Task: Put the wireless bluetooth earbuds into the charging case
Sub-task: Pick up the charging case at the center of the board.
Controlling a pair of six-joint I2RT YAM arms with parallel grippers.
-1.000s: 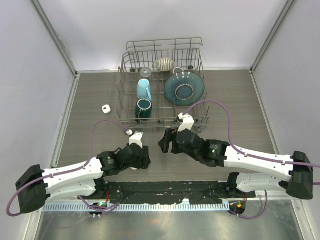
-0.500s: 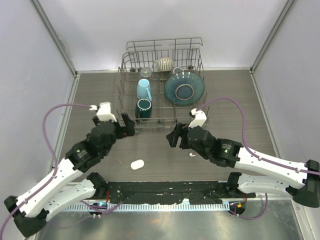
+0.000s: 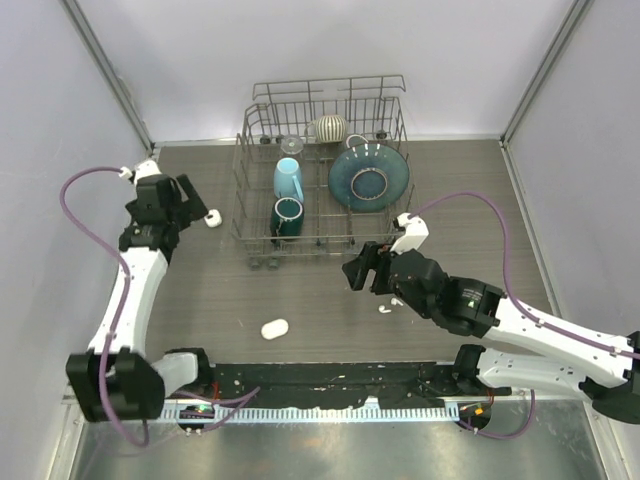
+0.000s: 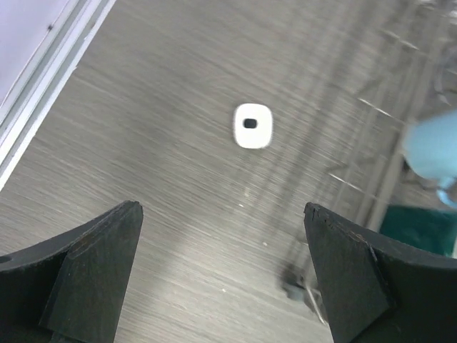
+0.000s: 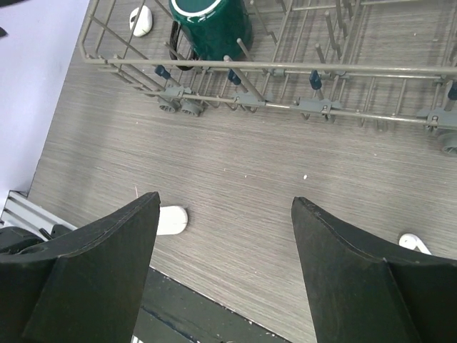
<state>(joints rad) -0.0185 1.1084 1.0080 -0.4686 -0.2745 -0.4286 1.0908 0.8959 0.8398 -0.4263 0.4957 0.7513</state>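
left gripper (image 4: 221, 207) is spread wide with nothing between its fingers, and a small white rounded-square plastic piece with a dark centre (image 4: 253, 126) lies just ahead of it. right gripper (image 5: 225, 201) hangs open too. a white oval plastic case (image 5: 171, 220) sits beside one finger, and one tiny white hook-shaped plastic earbud (image 5: 413, 243) lies near the other, both on the grey wood-grain tabletop (image 5: 250, 157).

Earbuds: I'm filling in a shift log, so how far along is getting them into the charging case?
Done: nothing shows as seated. In hand: nothing. The left tool hangs open over a white square piece beside the dish rack; the right tool is open, a loose earbud on the table nearby. Left: all picking and inserting. A white oval piece, possibly the case, lies near the front edge.
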